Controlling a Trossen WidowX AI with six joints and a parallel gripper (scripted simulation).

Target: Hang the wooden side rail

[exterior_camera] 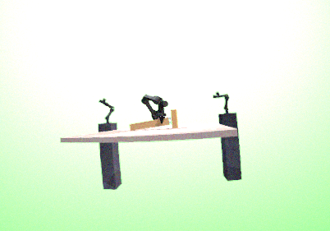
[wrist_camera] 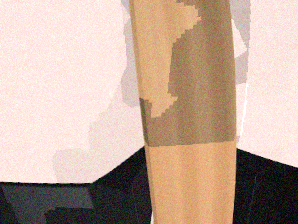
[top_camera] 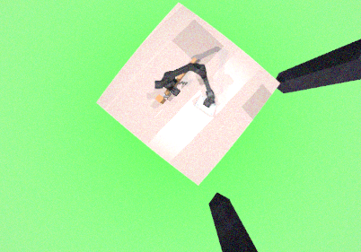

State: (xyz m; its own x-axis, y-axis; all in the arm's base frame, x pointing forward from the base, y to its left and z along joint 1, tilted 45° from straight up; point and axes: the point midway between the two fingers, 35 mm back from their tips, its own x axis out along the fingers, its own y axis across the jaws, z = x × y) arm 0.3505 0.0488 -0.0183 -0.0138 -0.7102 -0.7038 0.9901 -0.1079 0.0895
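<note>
Fingers clenched on the rail (wrist_camera: 189, 110), grasping it. In the wrist view the dark fingers sit on both sides of the wooden rail at the bottom of the picture; the rail runs up between them and away over the pale table (wrist_camera: 53, 63), patchy shadows across the wood.

Gripper (exterior_camera: 161, 120) points down onto the rail (exterior_camera: 144, 125) near the end closest to the post (exterior_camera: 174, 118). In the exterior view the rail slopes: the held end is up, the far end is low, toward the left edge of the table (exterior_camera: 103, 138); can't tell if it touches the top. The post stands upright just beside the gripper, on its right. Hooks and pins are too small to see; can't tell if the hooks are in the slot.

Top view: arm (top_camera: 198, 71) bends from its base (top_camera: 209, 101) near the middle of the table (top_camera: 135, 80) out toward the left corner. Gripper (top_camera: 163, 83) is over the rail, of which only orange bits show, one at the arm's elbow (top_camera: 194, 60) and one past the gripper. A small orange block (top_camera: 160, 99), apparently the post, sits just beside the gripper on the side of the left corner.

Two dark pillars (exterior_camera: 110, 155) beside the table, each with a small robot arm on top.
</note>
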